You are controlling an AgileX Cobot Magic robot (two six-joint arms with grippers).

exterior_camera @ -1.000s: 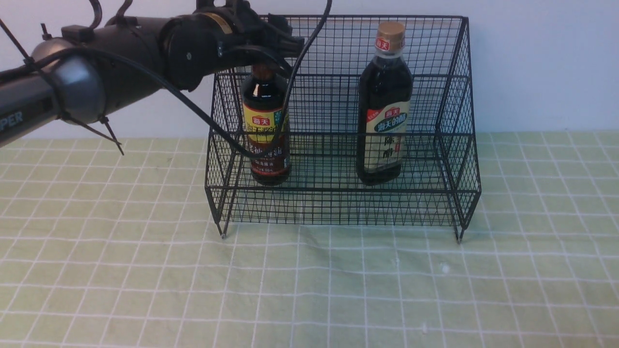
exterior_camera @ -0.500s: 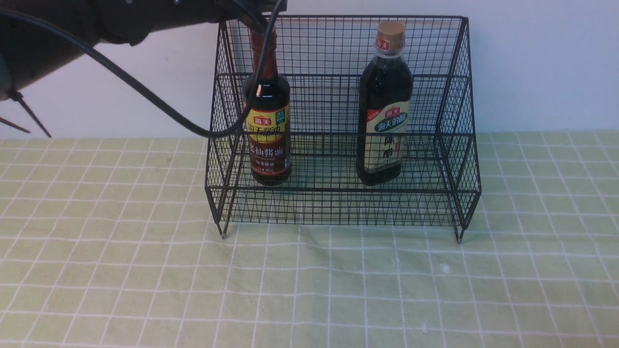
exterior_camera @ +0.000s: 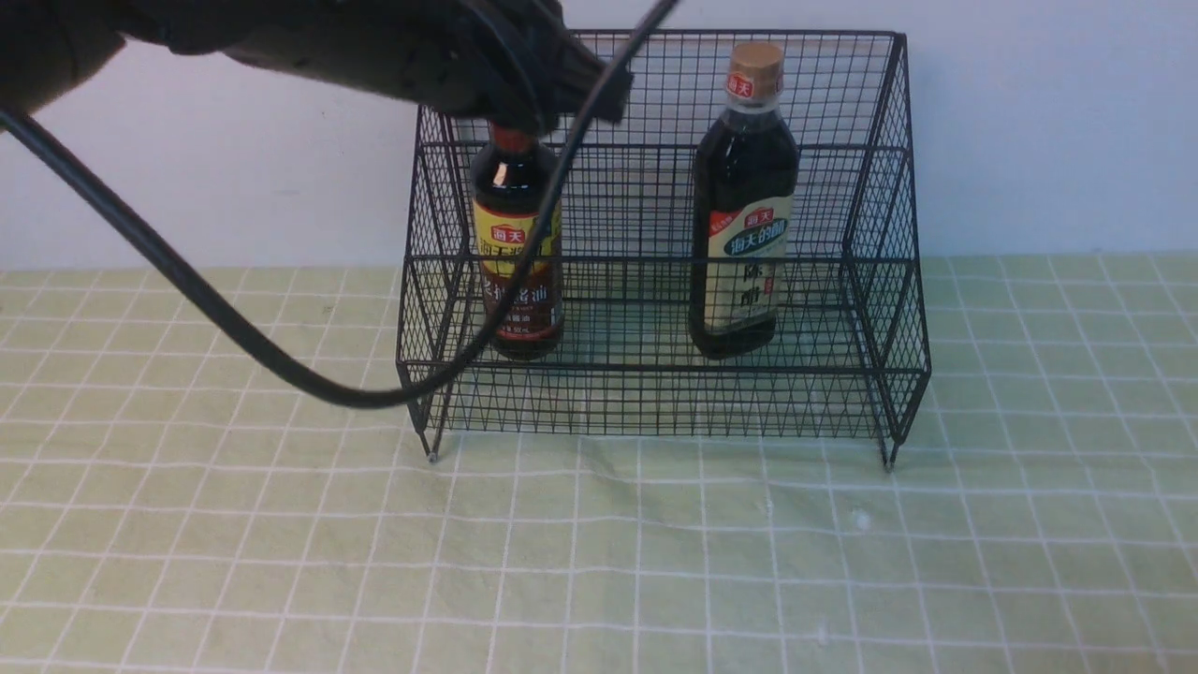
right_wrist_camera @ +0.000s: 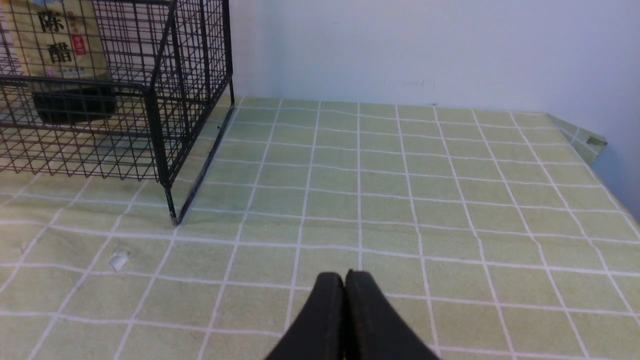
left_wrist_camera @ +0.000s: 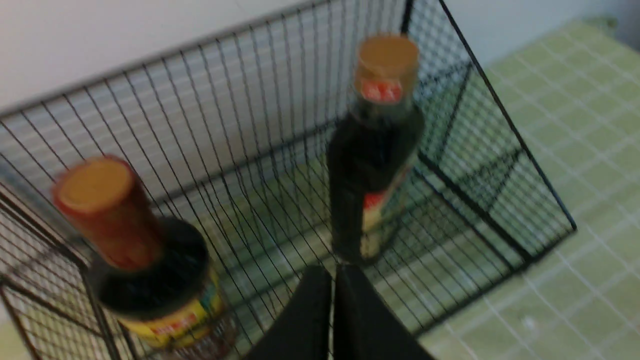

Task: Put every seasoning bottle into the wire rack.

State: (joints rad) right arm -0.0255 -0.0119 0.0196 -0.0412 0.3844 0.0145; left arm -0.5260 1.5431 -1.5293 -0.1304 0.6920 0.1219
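Black and blurred, the left arm (exterior_camera: 309, 42) reaches in from the upper left at the height of the wire rack's (exterior_camera: 655, 370) top edge. Its wrist end covers the cap of the long-necked bottle (exterior_camera: 517, 271), and its cable (exterior_camera: 234, 337) sags in a loop across the rack's front left corner. The left tool (left_wrist_camera: 332, 272) has its fingers pressed flat together, gripping nothing, with both bottles below it inside the rack. The long-necked bottle stands upright at the rack's left side and the taller bottle (exterior_camera: 744, 215) upright toward the right, well apart. The right tool (right_wrist_camera: 344, 277), likewise closed and empty, hangs low over the counter (exterior_camera: 655, 562) off the rack's right side, apart from its corner leg — open counter ahead to the wall and the far edge.
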